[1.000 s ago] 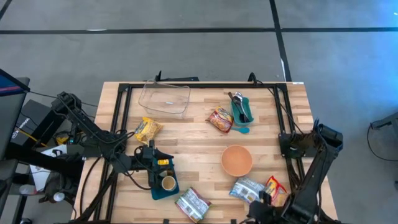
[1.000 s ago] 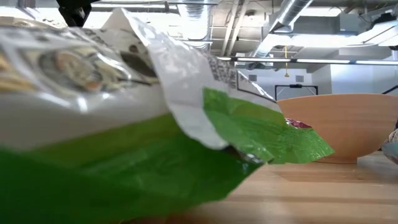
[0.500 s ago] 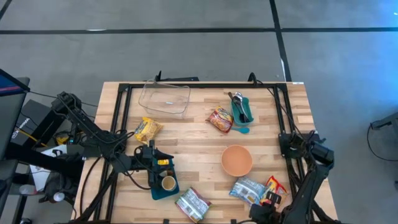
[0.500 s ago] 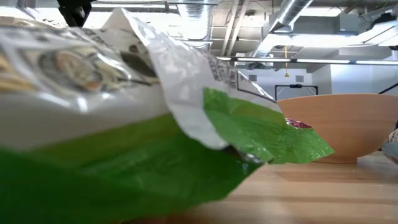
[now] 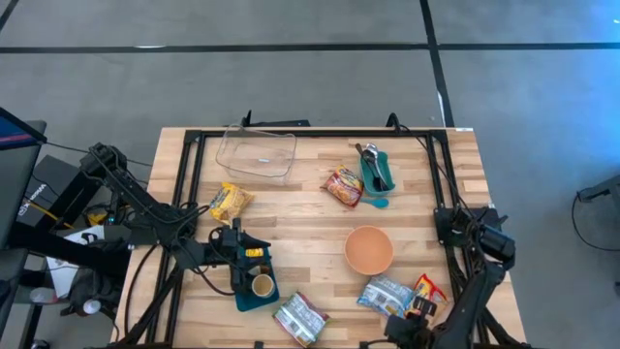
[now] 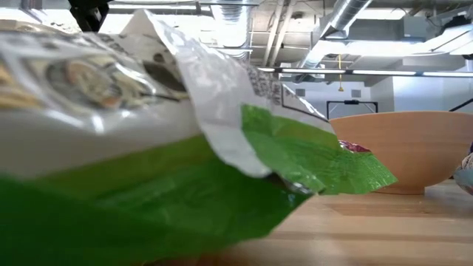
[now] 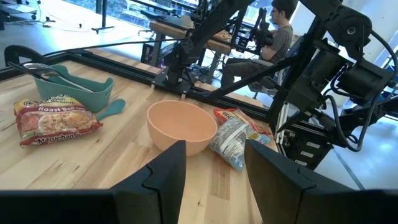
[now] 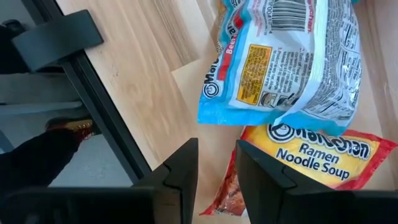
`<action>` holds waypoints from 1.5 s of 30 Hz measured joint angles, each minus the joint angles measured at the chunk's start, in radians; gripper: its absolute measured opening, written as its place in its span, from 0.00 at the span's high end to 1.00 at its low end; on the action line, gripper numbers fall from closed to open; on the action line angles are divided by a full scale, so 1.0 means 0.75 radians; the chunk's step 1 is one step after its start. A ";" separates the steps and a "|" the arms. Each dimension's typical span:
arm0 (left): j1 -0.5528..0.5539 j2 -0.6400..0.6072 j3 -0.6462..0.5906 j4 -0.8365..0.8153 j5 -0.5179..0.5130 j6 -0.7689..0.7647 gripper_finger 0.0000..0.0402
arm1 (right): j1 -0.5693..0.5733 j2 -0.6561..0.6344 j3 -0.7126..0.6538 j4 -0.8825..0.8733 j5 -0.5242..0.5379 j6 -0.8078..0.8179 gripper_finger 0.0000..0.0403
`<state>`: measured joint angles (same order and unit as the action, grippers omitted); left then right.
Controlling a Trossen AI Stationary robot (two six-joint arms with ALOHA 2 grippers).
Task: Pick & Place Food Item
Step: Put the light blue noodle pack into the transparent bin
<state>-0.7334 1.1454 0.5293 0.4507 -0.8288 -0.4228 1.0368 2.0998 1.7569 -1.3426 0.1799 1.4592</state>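
Several food packets lie flat on the wooden table: a blue-and-white one [image 5: 386, 295] [image 8: 286, 56], a red-and-yellow ramen one [image 5: 429, 291] [image 8: 311, 158] beside it, a green-and-white one [image 5: 300, 318] [image 6: 148, 148], a yellow one [image 5: 231, 202] and a red one [image 5: 344, 186] [image 7: 53, 118]. An orange bowl [image 5: 369, 249] [image 7: 181, 126] stands mid-table. My right gripper [image 5: 409, 312] [image 8: 216, 180] points down, open, above the near right edge next to the blue and ramen packets. My left gripper [image 5: 258, 256] [image 7: 214, 168] hovers open at the near left, facing the bowl.
A clear container [image 5: 257, 153] sits at the far left, a teal bowl with spoons [image 5: 376, 170] at the far right, and a teal tray with a cup [image 5: 257, 286] under my left gripper. A black frame [image 5: 194, 174] runs along the table's sides. A person sits beyond the table [image 7: 280, 25].
My right arm has folded lower, and its gripper has sunk and tipped from slanting to pointing nearly straight down over the packets at the near right edge. Its fingers keep the same gap. The packets and the bowl have not moved.
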 joint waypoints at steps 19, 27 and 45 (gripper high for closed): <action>0.000 0.000 0.000 -0.002 0.000 0.000 0.60 | -0.078 0.000 0.000 0.060 -0.034 -0.351 0.44; 0.000 0.000 0.000 -0.002 0.000 0.000 0.60 | -0.085 0.000 -0.029 0.074 -0.024 -0.354 0.48; 0.000 0.000 0.000 -0.002 0.001 0.000 0.60 | -0.051 -0.008 -0.058 0.144 -0.171 -0.068 0.63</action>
<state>-0.7334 1.1454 0.5293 0.4492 -0.8284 -0.4225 0.9984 2.0941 1.7134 -1.2346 0.0520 1.4081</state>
